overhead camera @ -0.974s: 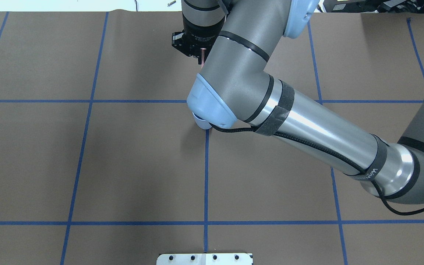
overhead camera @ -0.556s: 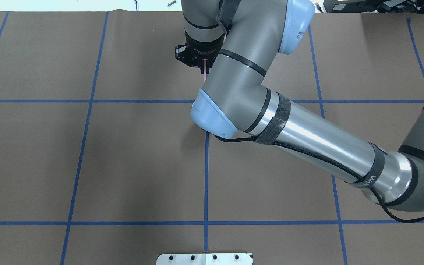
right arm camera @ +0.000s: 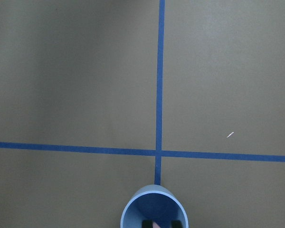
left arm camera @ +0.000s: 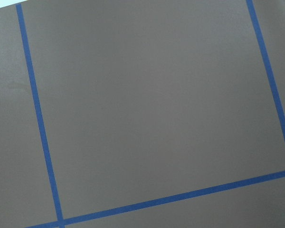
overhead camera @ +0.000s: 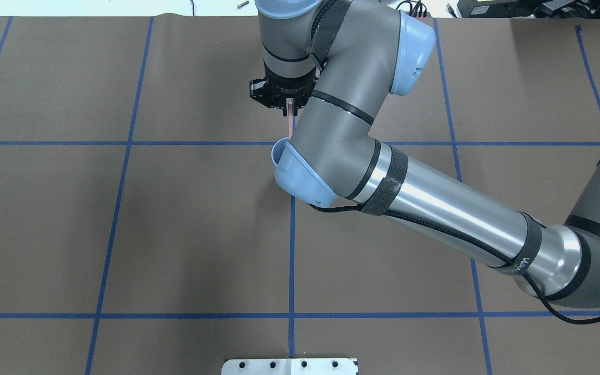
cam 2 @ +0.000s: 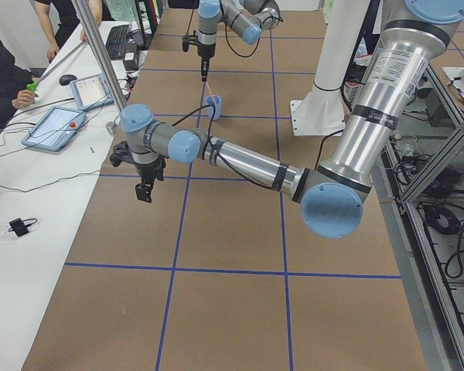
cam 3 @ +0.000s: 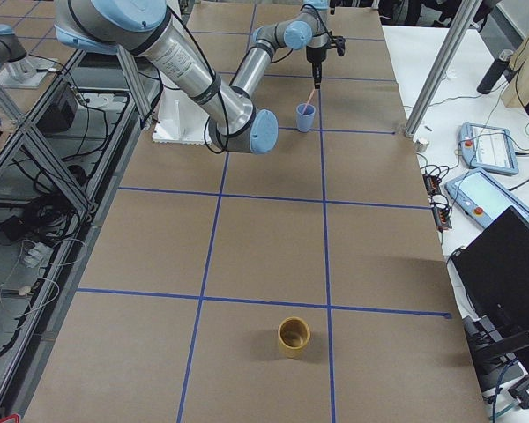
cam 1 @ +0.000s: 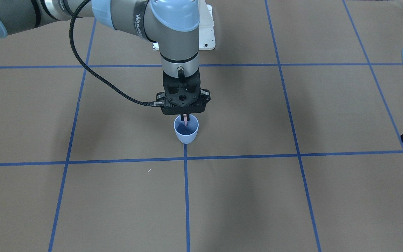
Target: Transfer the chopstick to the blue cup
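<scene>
The right hand (cam 1: pixel 186 118) is hanging straight down over the blue cup (cam 1: pixel 186 134), its fingers closed tight on a pink chopstick (cam 1: pixel 186 121). The chopstick is pointing down, nearly upright, with its lower tip showing inside the ring of the cup's rim. I cannot tell whether the tip is already below the rim. The cup is standing upright on the brown surface (cam 1: pixel 292 196), just beside a crossing of the blue tape lines. The left hand (cam 2: pixel 144 191) is hovering above the surface, well apart from the cup, and it is wide open. A tan cup (cam 3: pixel 293 336) is standing far off toward the robot's right end.
</scene>
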`<state>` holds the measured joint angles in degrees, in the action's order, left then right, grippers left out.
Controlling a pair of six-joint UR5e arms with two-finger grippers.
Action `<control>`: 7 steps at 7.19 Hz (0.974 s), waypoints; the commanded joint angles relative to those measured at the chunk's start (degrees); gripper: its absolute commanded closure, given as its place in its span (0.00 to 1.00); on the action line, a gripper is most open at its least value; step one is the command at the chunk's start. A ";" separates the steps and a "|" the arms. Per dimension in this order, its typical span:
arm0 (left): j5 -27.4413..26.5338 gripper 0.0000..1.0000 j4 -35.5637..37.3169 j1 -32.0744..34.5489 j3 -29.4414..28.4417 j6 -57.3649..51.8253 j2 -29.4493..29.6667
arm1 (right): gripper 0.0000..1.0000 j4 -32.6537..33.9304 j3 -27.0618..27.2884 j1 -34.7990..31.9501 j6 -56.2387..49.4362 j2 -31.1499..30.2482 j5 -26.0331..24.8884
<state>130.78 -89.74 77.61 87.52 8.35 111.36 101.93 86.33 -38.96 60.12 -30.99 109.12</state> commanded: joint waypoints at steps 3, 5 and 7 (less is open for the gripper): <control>0.00 0.01 0.18 0.00 -0.07 0.00 0.09 | 0.00 -1.47 0.59 -1.02 -0.62 -0.04 0.39; 0.43 0.01 0.27 0.44 -0.16 0.00 0.09 | 0.00 -0.86 1.56 -3.65 -0.36 -0.39 2.05; 0.53 0.01 -0.08 1.49 -0.69 -0.09 -0.09 | 0.00 -0.77 5.14 -11.00 -1.75 -4.92 8.88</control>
<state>131.18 -89.63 78.57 87.03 8.30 111.36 101.06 88.76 -45.13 59.37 -32.71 113.59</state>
